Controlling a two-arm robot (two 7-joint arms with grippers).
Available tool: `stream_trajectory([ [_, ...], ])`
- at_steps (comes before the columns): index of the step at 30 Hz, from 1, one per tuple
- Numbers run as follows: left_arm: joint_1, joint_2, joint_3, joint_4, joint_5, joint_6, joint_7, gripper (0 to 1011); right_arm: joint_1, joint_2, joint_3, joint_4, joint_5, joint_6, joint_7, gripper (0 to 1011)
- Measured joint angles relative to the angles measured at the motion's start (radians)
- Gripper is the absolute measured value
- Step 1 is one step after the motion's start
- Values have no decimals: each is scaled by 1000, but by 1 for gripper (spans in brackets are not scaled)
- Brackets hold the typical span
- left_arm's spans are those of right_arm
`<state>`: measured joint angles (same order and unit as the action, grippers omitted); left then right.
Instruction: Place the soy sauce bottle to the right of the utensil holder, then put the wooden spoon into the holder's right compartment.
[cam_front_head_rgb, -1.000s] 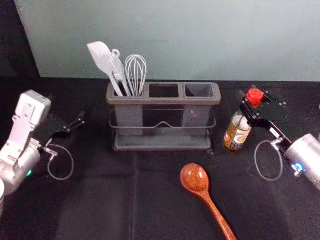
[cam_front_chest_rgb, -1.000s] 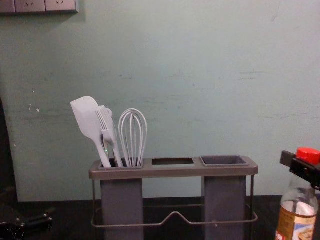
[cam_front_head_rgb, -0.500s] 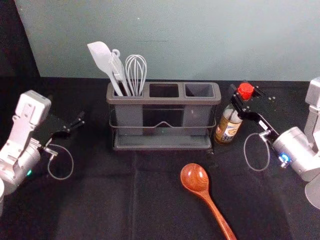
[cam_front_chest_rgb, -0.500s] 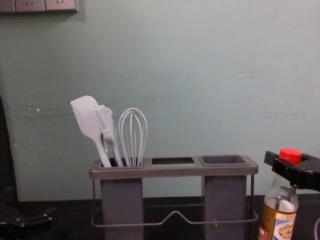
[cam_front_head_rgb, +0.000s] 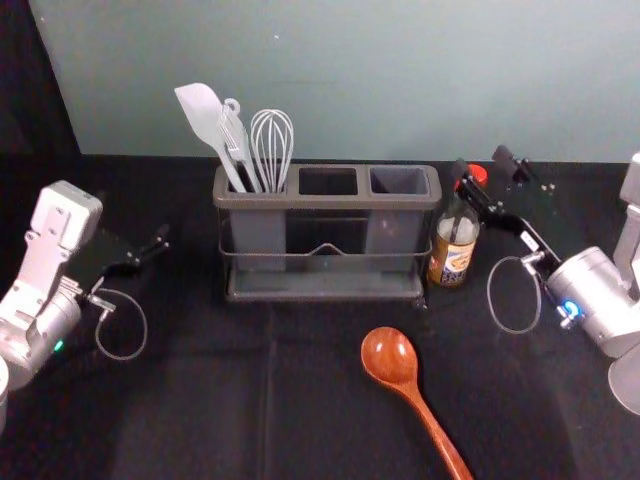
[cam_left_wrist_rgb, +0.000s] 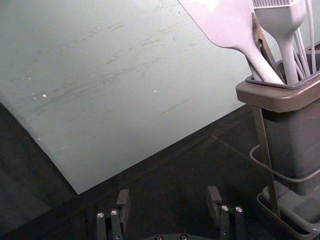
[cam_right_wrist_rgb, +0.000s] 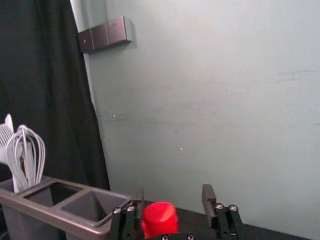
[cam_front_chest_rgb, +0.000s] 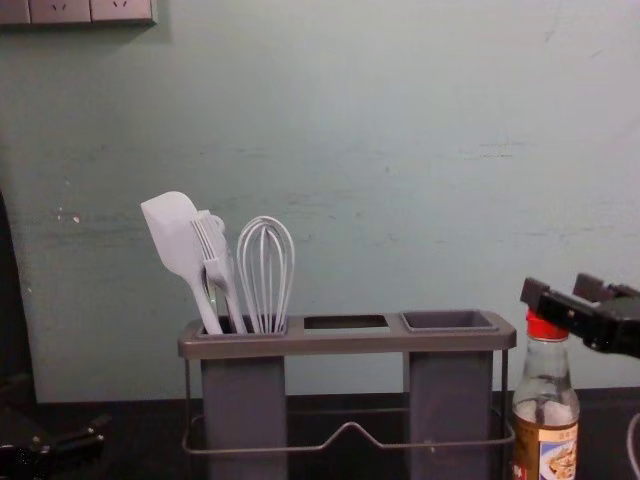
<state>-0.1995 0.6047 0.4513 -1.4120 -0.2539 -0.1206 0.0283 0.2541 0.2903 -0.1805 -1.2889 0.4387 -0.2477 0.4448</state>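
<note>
From where I stand, the utensil holder (cam_front_head_rgb: 320, 201) is in the far part of the tabletop (cam_front_head_rgb: 200, 400), before a pale green wall (cam_front_head_rgb: 400, 80). The soy sauce bottle (cam_front_head_rgb: 453, 262) stands upright just to the right of the holder, so near that I cannot tell whether the two are touching. The right claw (cam_front_head_rgb: 484, 160) is also on the holder's right side, up at the level of the red cap (cam_right_wrist_rgb: 160, 219). It is open, and the cap is between its two fingers, nearer to the one on the holder's side. So this cap and the end of the holder are the things which stand close around that claw. From the right arm hangs a thin cable loop (cam_front_head_rgb: 537, 300), to the right of the bottle.

The wooden spoon (cam_front_head_rgb: 392, 358) lies on the tabletop in front of the holder, its bowl toward the holder and its handle going away to the front right. In the holder, the left compartment is occupied by a white spatula (cam_front_head_rgb: 203, 112), a brush (cam_front_chest_rgb: 207, 240) and a whisk (cam_front_head_rgb: 271, 145), which lift well above the rim; the right compartment (cam_front_head_rgb: 398, 181) has its top free to enter.

To the left of the holder, well apart from it, waits the left claw (cam_front_head_rgb: 135, 222), with its fingers spread and holding nothing
</note>
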Motion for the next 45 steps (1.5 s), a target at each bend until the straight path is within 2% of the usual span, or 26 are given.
stream_trajectory([
  [6,0,0,0,0,0,0,0,1005,-12,10,15,-36,12,7,-2,904],
  [11,0,0,0,0,0,0,0,1005,-24,20,25,-66,18,12,-8,1002],
  [25,0,0,0,0,0,0,0,1005,-121,68,58,-216,26,37,-26,1003],
  [30,0,0,0,0,0,0,0,1005,-187,92,67,-292,29,39,-26,1003],
  [40,0,0,0,0,0,0,0,1005,-285,123,59,-388,26,33,-11,1003],
  [45,0,0,0,0,0,0,0,1005,-337,141,38,-433,10,26,3,1003],
])
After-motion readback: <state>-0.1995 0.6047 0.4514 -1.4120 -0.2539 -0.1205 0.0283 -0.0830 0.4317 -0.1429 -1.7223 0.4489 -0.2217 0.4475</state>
